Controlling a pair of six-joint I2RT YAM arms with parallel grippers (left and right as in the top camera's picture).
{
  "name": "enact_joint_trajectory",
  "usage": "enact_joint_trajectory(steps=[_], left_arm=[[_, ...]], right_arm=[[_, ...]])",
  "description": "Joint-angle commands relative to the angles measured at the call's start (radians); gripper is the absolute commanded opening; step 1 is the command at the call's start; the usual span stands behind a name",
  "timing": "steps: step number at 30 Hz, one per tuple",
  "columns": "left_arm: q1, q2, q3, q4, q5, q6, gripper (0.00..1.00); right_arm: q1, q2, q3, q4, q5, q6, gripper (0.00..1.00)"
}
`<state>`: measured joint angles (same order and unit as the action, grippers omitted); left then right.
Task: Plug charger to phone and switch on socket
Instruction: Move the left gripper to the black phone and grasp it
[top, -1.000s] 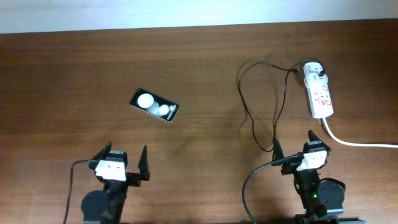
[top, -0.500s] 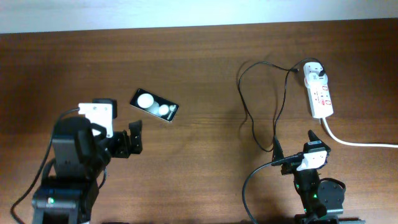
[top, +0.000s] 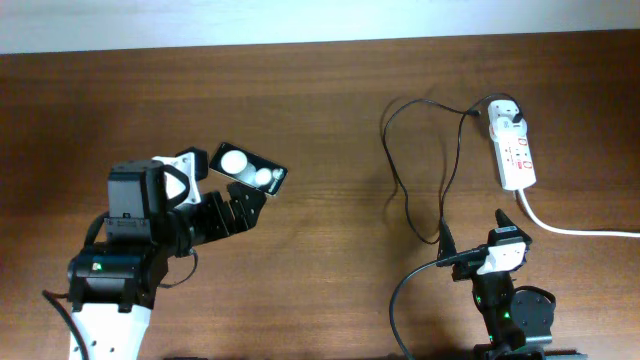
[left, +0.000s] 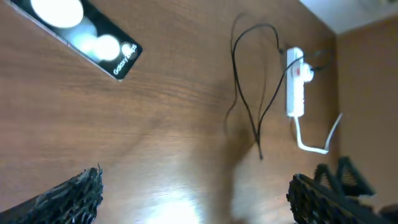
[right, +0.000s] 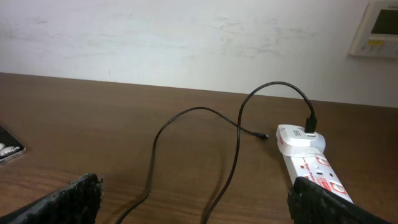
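Dark brown wood forms the table, and the white power strip with red switch marks lies near its right edge. The charger's white adapter sits plugged into the strip's far end. Its thin black cable loops away to the left of the strip and doubles back. The small plug tip rests on the wood just left of the adapter, joined to nothing. A thick white cord leaves the strip's near end and runs rightward. Well left of the strip the black phone lies flat and slanted, showing two white round spots. The left gripper is about as far left of the strip, its jaws wide apart and empty, with the phone outside the gap. The right gripper is near the strip's near end, slightly left, its jaws also spread and empty.
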<state>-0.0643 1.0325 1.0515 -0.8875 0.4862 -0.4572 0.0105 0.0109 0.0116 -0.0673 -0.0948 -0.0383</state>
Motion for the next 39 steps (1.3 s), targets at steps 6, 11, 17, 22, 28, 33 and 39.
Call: enact_joint_trajectory(steps=[6, 11, 17, 22, 28, 33, 39], left_arm=[[-0.053, 0.259, 0.467, -0.298, -0.404, -0.295, 0.95], [-0.106, 0.599, 0.849, -0.462, -0.582, -0.459, 0.94], [-0.112, 0.949, 0.867, -0.452, -0.587, -0.661, 0.99], [-0.110, 1.170, 0.867, -0.435, -0.508, -0.709, 0.99], [-0.111, 1.307, 0.866, -0.369, -0.478, -0.710, 0.99], [-0.111, 1.328, 0.859, -0.301, -0.482, -0.709, 0.99], [-0.109, 1.324, 0.863, -0.326, -0.417, -0.709, 0.99]], right_arm=[[-0.005, -0.006, -0.006, -0.004, 0.005, -0.007, 0.99], [-0.005, -0.006, -0.006, -0.004, 0.005, -0.007, 0.99], [-0.005, -0.006, -0.006, -0.004, 0.005, -0.006, 0.99], [-0.005, -0.006, -0.006, -0.004, 0.005, -0.006, 0.99], [-0.005, -0.006, -0.006, -0.004, 0.005, -0.006, 0.99], [-0.005, -0.006, -0.006, -0.004, 0.005, -0.007, 0.99], [-0.005, -0.006, -0.006, -0.004, 0.005, -0.007, 0.99]])
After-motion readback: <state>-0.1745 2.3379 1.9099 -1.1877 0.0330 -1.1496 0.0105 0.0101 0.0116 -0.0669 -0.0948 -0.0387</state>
